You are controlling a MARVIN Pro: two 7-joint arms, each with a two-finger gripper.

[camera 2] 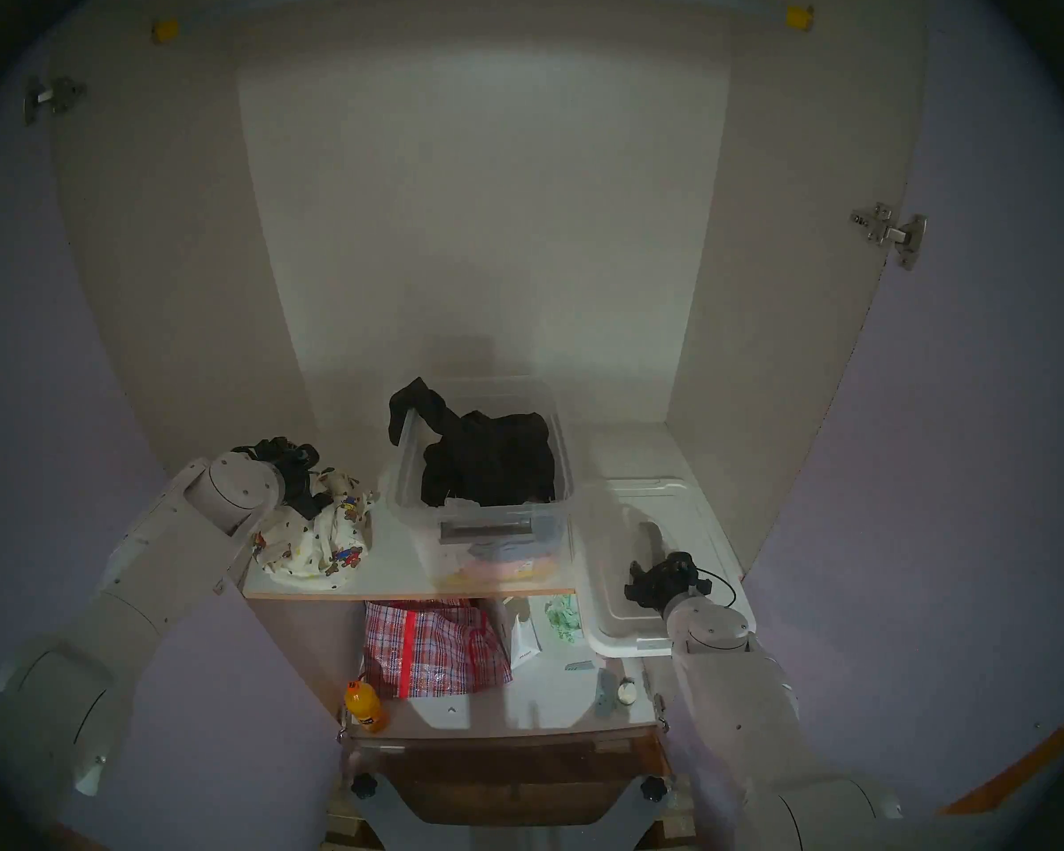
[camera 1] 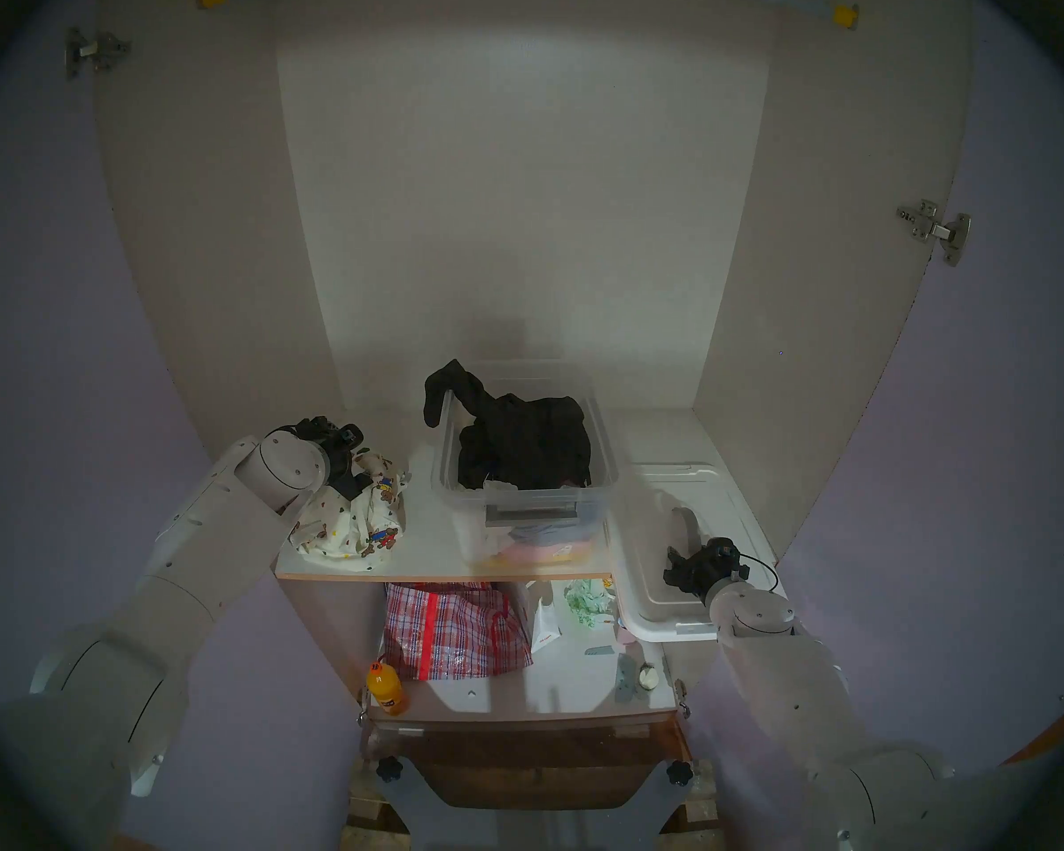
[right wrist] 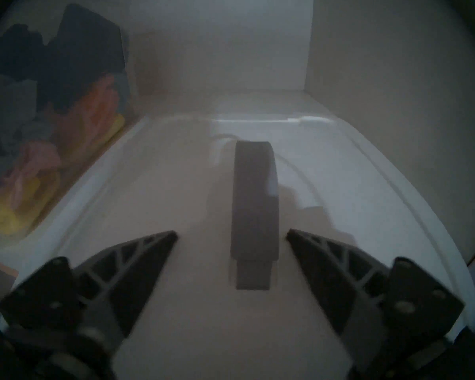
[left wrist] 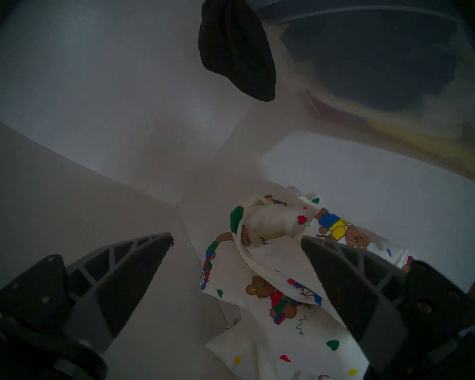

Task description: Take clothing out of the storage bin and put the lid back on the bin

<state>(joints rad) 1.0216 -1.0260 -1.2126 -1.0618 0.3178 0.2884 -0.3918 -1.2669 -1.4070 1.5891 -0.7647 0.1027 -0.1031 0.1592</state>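
- Cream-white cotton-like clothing (left wrist: 272, 283), printed with bears and hearts, lies heaped on the shelf (camera 1: 431, 543) under the left gripper (left wrist: 236, 238); the jaws stand wide apart and hold nothing, one finger (left wrist: 348, 283) over the cloth, the other over bare board.
- Ahead and to the inner side of that gripper sits the clear storage bin (camera 1: 606, 463), uncovered, with a black garment (camera 1: 517, 438) piled in it and one end hanging over the rim nearest the gripper.
- The white lid (right wrist: 368, 179) lies flat directly beneath the right gripper (right wrist: 232, 235), just beside the bin.
- Its grey handle (right wrist: 254, 206) runs straight ahead from between the two fingertips, the tips flanking its near end without touching it.
- Those jaws stand partly apart with nothing clamped.
- Below the shelf, a red checked bag (camera 1: 450, 629) and an orange bottle (camera 1: 387, 687) sit lower than both grippers.
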